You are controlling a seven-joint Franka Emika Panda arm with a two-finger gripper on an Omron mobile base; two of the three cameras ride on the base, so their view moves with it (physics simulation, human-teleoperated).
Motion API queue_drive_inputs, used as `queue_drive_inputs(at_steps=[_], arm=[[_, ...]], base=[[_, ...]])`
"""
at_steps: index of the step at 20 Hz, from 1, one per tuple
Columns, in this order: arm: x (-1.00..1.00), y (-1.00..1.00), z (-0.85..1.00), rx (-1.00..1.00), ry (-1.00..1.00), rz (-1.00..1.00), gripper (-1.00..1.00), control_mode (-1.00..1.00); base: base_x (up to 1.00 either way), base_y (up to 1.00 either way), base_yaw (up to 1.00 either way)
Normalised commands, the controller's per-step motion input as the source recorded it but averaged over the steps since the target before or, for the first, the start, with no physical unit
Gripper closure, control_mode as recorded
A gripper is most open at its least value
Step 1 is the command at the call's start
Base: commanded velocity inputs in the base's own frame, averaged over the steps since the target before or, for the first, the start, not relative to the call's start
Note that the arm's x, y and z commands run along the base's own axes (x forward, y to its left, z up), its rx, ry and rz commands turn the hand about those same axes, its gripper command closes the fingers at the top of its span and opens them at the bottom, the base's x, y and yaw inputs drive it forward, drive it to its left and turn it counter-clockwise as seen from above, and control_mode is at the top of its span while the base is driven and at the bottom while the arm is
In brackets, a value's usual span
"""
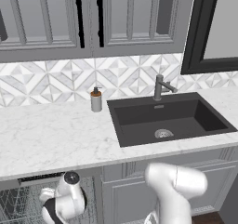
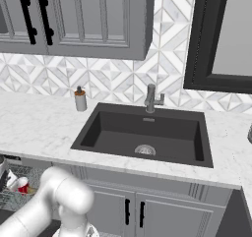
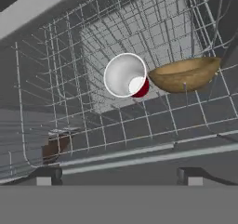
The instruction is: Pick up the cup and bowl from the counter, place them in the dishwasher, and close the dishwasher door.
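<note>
1. One long white marble-patterned counter [image 1: 51, 139] with grey veining carries a dark rectangular inset sink [image 1: 169, 118], one metal faucet [image 1: 160, 87] and one grey soap dispenser [image 1: 96, 100] with a brown top.
2. One dishwasher [image 1: 18, 204] sits under the counter, open, with a grey wire rack [image 3: 93, 56] of thin crossing rods.
3. One shallow tan-brown, wood-look bowl [image 3: 185, 74] lies tilted in the rack.
4. One small red tapered cup [image 3: 126, 75] with white rim and interior stands roughly upright, touching the bowl's edge, mouth toward the camera.
5. The claw [image 3: 119, 174] hovers clear of both, its two dark fingertips [image 3: 44, 174] spread wide, gripping nothing.
</note>
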Motion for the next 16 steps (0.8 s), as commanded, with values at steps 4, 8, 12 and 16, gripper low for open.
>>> queue_drive_inputs(at_steps=[4,8,12,16], arm=[[-1.00,0.00,0.77,-0.05,0.44,0.03,-1.00,-1.00],[-1.00,-0.01,0.69,-0.08,0.39,0.13,-1.00,-1.00],[-1.00,-0.14,0.32,-0.07,0.04,0.22,-1.00,-1.00],[-1.00,-0.11,0.20,-0.04,0.00,0.22,-1.00,-1.00]], base=[[0.00,0.00,0.00],[0.00,0.00,0.00],[0.00,0.00,0.00],[0.00,0.00,0.00]])
